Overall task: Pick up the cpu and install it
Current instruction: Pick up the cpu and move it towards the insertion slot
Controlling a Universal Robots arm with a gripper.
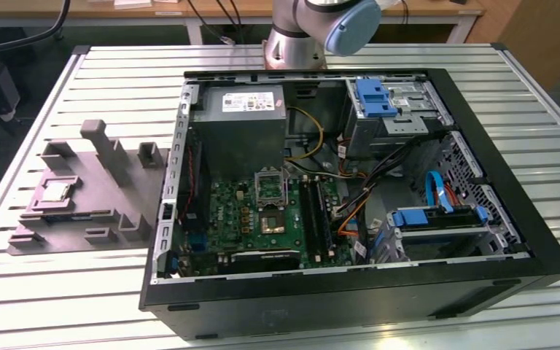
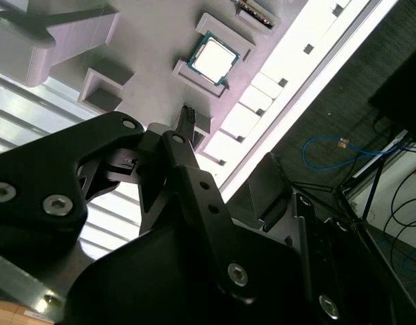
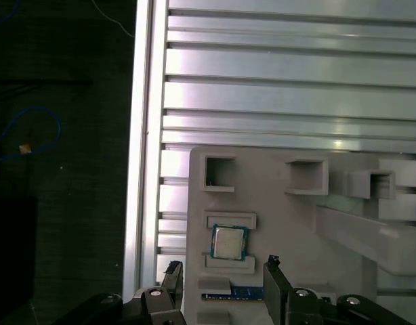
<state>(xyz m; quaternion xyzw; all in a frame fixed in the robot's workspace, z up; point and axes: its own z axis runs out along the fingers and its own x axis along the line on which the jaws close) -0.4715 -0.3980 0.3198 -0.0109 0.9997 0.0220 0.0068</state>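
Pincer part open, holding nothing; cpu untouched, seated in grey tray

Exterior view: bright, even overhead light. Table slats had soft sheen at lower left of frame; pc case interior dim w/ deep shadows. Second wrist view: table strip blown out white, cpu top glared, parts tray tinted pink. First wrist view: streaky glare on slats, floor nr black.
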